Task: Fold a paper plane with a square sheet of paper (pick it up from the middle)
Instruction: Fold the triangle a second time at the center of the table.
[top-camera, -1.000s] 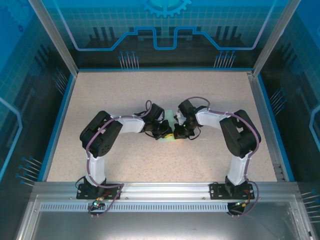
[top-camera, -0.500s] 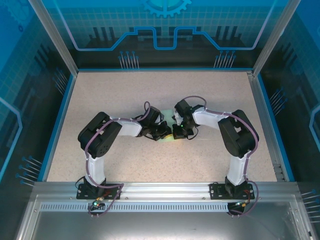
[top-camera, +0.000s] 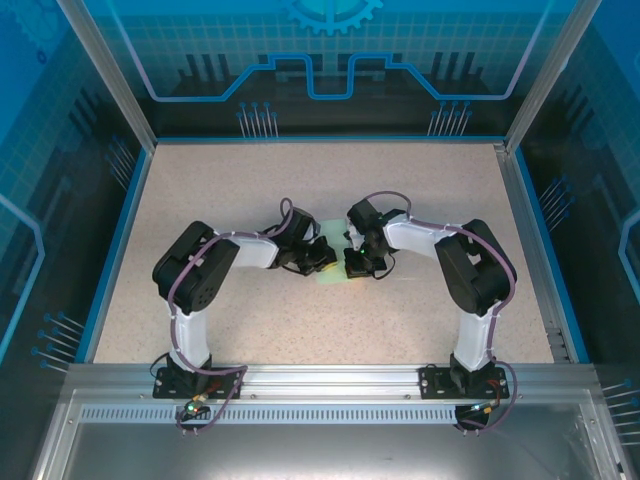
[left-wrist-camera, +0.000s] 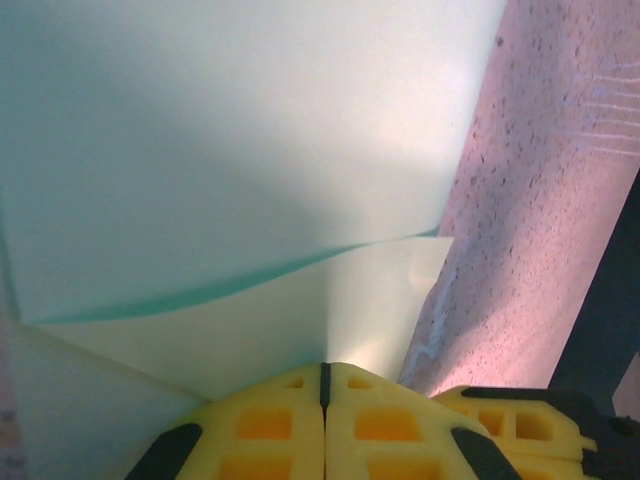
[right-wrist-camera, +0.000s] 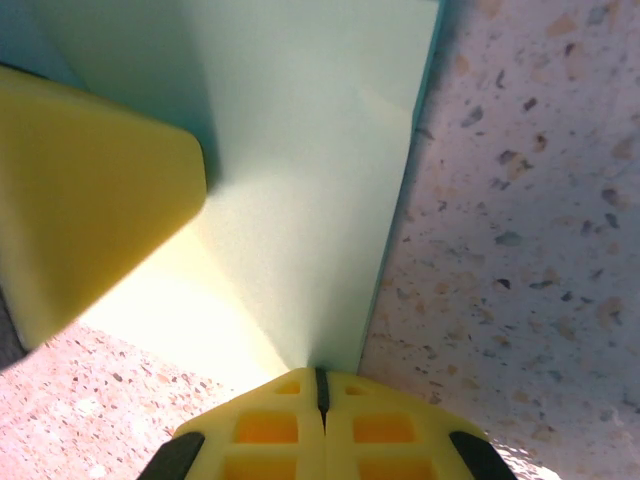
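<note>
The square sheet of paper (top-camera: 330, 277) lies pale green on the table between my two grippers, which mostly cover it. In the left wrist view the sheet (left-wrist-camera: 250, 150) has a folded layer whose edge curves across it. My left gripper (top-camera: 321, 262) (left-wrist-camera: 323, 368) is shut, its tips resting on the lower layer. My right gripper (top-camera: 353, 266) (right-wrist-camera: 320, 374) is shut too, tips at a corner of the sheet (right-wrist-camera: 310, 150), pressing it down. A left finger (right-wrist-camera: 90, 190) shows beside it. I cannot make out a paper plane shape.
The speckled table (top-camera: 420, 190) has free room all round the arms. A blue rim (top-camera: 115, 250) and clear walls bound it. The right gripper's yellow finger (left-wrist-camera: 520, 415) and dark body (left-wrist-camera: 610, 300) sit close to the right of my left gripper.
My left gripper has slid a little to the left over the paper, baring more green between the grippers. The right gripper has stayed put.
</note>
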